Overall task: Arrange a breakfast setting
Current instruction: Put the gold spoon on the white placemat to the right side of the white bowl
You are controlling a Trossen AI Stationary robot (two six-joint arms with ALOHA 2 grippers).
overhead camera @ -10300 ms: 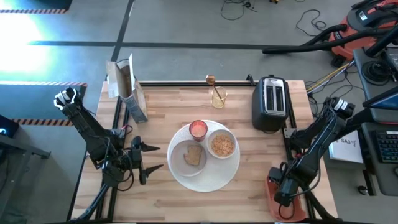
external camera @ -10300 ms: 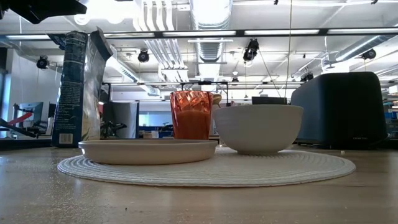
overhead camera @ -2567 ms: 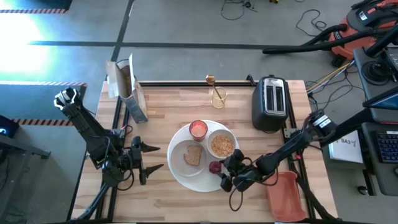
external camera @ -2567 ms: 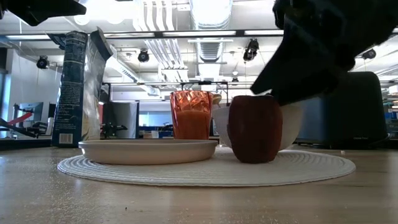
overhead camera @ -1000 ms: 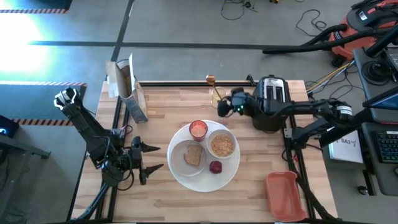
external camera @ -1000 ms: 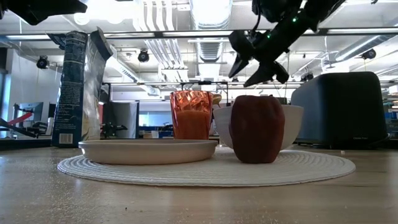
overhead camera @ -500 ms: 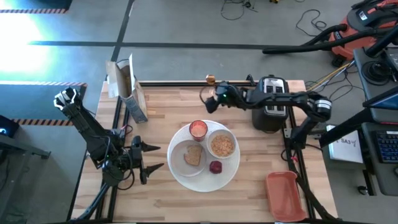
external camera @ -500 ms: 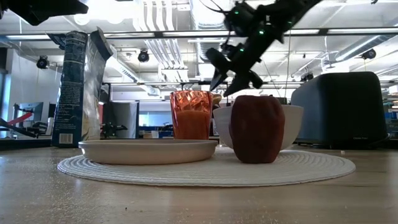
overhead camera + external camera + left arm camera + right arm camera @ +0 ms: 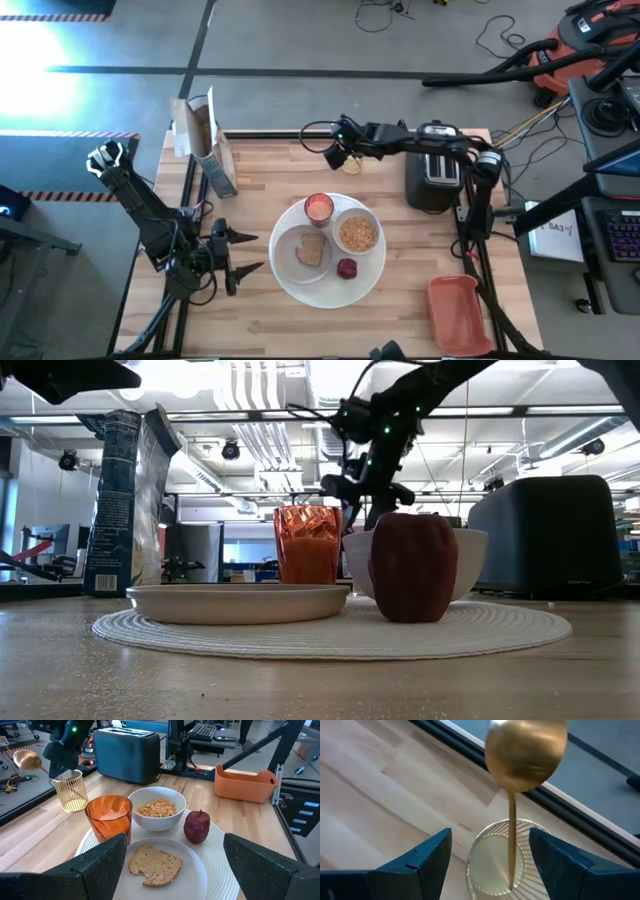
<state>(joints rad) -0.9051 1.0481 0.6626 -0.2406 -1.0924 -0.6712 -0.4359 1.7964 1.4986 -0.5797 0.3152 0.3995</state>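
Observation:
A large round white ribbed plate (image 9: 288,285) carries a smaller white plate (image 9: 300,262) with a toast slice (image 9: 311,250), a white bowl (image 9: 357,233) of cereal, a pink-red cup (image 9: 318,207) and a dark-red fruit (image 9: 347,268). The gold spoon (image 9: 526,755) stands handle-down in a gold wire holder (image 9: 502,862) at the far edge. My right gripper (image 9: 490,834) hovers open over the holder, one finger on either side of the spoon's handle (image 9: 512,830) and apart from it. My left gripper (image 9: 245,253) waits open, left of the plate.
A black toaster (image 9: 435,165) stands at the far right, just behind my right arm. An open cereal box (image 9: 205,150) stands at the far left. An orange bin (image 9: 460,315) sits at the near right corner. Bare wood lies near the front edge.
My right gripper has travelled toward the far edge and the table's left, from over the orange bin to above the wire holder with the spoon, tipping further downward and rolling as it went. It has stayed open. The dark-red fruit has been put on the plate; nothing else on it has moved.

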